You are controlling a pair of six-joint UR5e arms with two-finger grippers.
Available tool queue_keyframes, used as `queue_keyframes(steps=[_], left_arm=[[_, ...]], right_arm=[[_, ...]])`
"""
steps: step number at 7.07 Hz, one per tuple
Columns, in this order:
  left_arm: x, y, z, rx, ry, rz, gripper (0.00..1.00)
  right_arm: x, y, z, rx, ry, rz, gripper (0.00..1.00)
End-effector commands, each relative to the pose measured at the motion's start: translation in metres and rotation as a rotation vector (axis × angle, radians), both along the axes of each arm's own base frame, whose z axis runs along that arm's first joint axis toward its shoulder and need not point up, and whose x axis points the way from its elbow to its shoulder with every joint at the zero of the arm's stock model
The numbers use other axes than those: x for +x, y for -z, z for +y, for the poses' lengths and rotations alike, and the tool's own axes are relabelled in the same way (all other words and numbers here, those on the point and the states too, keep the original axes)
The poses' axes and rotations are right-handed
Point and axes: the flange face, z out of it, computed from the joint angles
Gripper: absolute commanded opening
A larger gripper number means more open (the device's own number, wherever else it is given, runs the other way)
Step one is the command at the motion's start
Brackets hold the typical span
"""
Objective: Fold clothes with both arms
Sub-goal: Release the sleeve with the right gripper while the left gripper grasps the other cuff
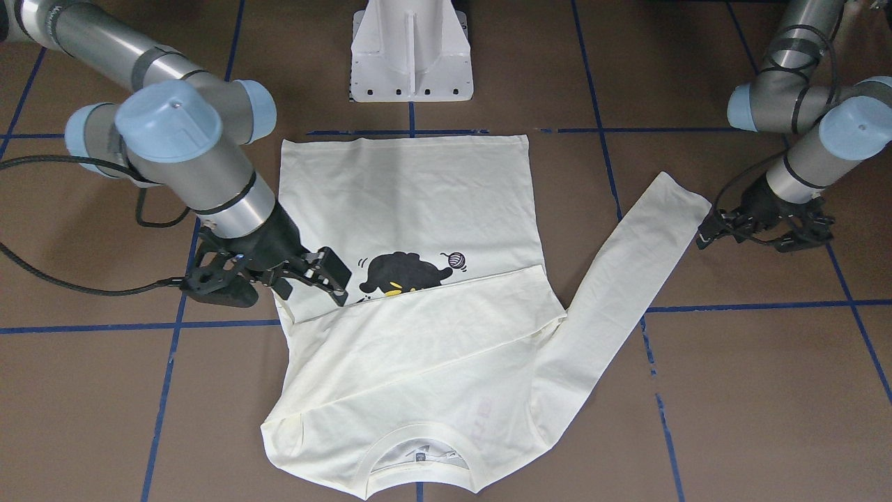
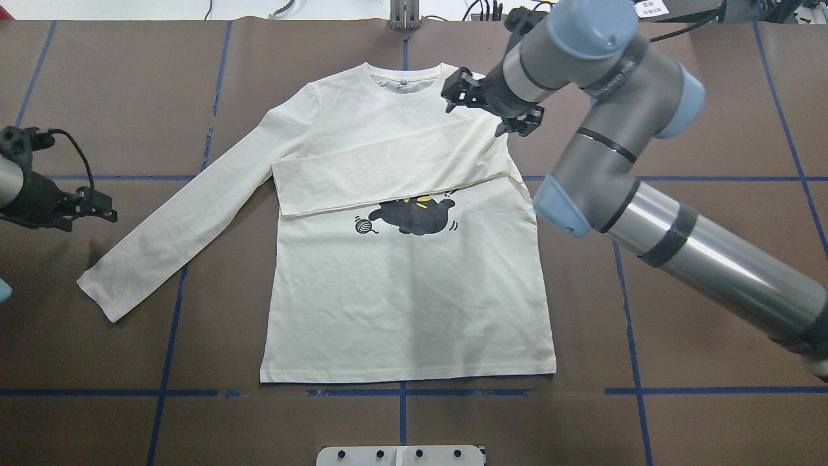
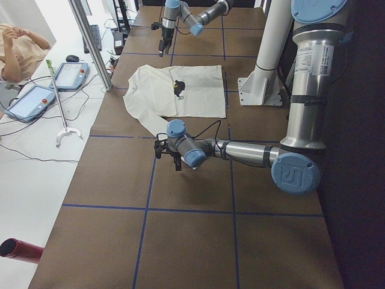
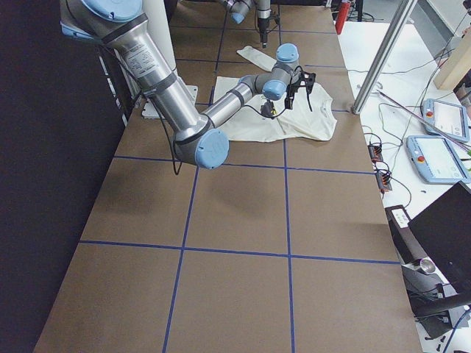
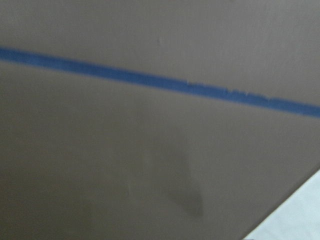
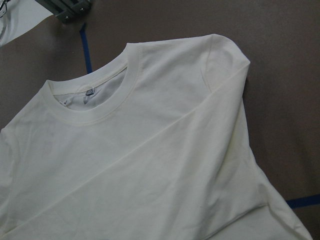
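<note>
The cream long-sleeved shirt [image 2: 407, 291] lies flat on the brown table, with the black cat graphic [image 2: 417, 217] facing up and the collar far from the robot. One sleeve [image 2: 388, 175] is folded across the chest and covers the top of the cat. The other sleeve [image 2: 187, 207] stretches out toward the robot's left. My right gripper [image 2: 488, 107] hovers open and empty over the shirt's shoulder; it also shows in the front view [image 1: 313, 279]. The right wrist view shows the collar [image 6: 95, 105]. My left gripper [image 1: 763, 233] is open and empty beside the stretched sleeve's cuff [image 1: 679, 192].
The white pedestal base [image 1: 411, 56] stands at the robot's edge, just past the shirt's hem. Blue tape lines [image 5: 150, 80] cross the table. A person [image 3: 21, 51] and control tablets [image 3: 69, 75] are beyond the far table edge.
</note>
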Motion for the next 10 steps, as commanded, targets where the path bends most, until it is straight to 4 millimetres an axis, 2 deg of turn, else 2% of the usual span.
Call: queue_keyframes(steps=[1,2,4,7,8,10], left_arm=[[-0.011,0.004,0.036,-0.010,-0.015,-0.001,0.85],[-0.006,0.007,0.042,-0.008,-0.029,0.001,0.82],[-0.002,-0.002,0.050,-0.020,-0.047,-0.012,0.72],[0.000,-0.005,0.052,-0.024,-0.053,-0.015,0.66],[0.000,-0.007,0.052,-0.028,-0.053,-0.018,0.60],[0.003,-0.013,0.054,-0.035,-0.061,-0.025,0.59]], right_arm=[[0.012,-0.016,0.002,0.011,0.008,0.016,1.00],[0.012,-0.021,0.004,0.006,0.008,0.022,1.00],[0.012,-0.025,0.004,0.003,0.007,0.025,1.00],[0.012,-0.023,0.004,0.004,0.008,0.024,1.00],[0.012,-0.022,0.004,0.005,0.008,0.023,1.00],[0.012,-0.022,0.004,0.005,0.008,0.023,1.00]])
